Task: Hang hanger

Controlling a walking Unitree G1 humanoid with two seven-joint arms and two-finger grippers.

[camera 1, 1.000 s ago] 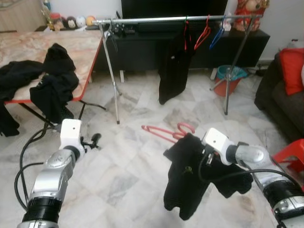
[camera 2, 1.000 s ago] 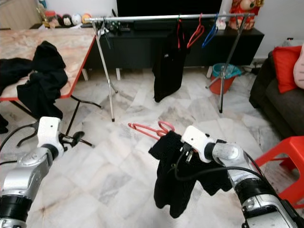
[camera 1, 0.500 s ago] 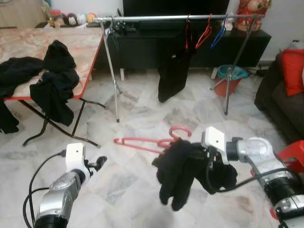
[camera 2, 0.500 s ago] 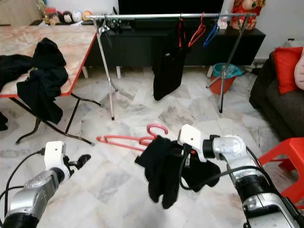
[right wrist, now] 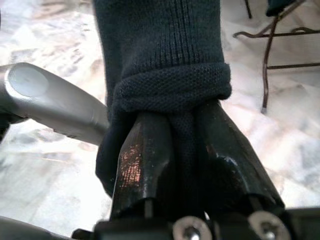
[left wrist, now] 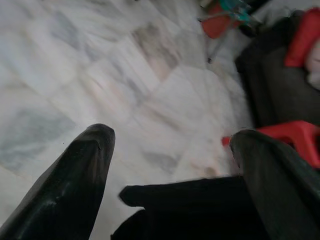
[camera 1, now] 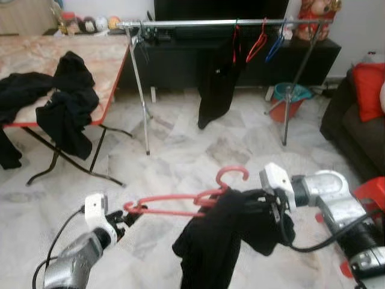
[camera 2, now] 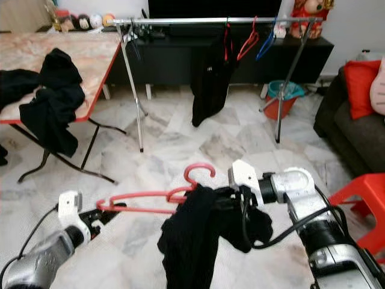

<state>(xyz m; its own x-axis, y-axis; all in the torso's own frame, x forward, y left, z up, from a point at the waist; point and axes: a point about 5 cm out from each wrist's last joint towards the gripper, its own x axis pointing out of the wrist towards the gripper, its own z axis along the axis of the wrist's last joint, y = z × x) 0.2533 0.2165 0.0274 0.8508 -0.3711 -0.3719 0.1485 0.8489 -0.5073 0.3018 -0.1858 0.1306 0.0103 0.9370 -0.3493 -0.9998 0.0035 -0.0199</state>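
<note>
A red hanger (camera 1: 174, 212) floats level above the floor with a black garment (camera 1: 210, 247) draped over its right half and hanging down. My right gripper (right wrist: 180, 125) is shut on the garment's knit fabric just beside the hanger's hook (camera 1: 231, 174). Low on the left, my left gripper (camera 1: 127, 218) sits at the hanger's left tip; its fingers (left wrist: 75, 170) stand wide apart and open, with nothing between them. The clothes rail (camera 1: 228, 24) runs across the far side and carries a hung black garment (camera 1: 216, 84), a red hanger (camera 1: 258, 42) and a blue hanger (camera 1: 275, 43).
A folding table (camera 1: 36, 60) at the left holds a heap of black clothes (camera 1: 66, 102). A red bucket with a teal liner (camera 1: 289, 96) stands under the rail's right leg. A dark sofa (camera 1: 355, 132) and a red stool (camera 1: 373, 192) are on the right. Marble floor lies between me and the rail.
The hanger has risen a little and levelled out, and the garment now hangs down from it. My left gripper has come down to the hanger's left tip.
</note>
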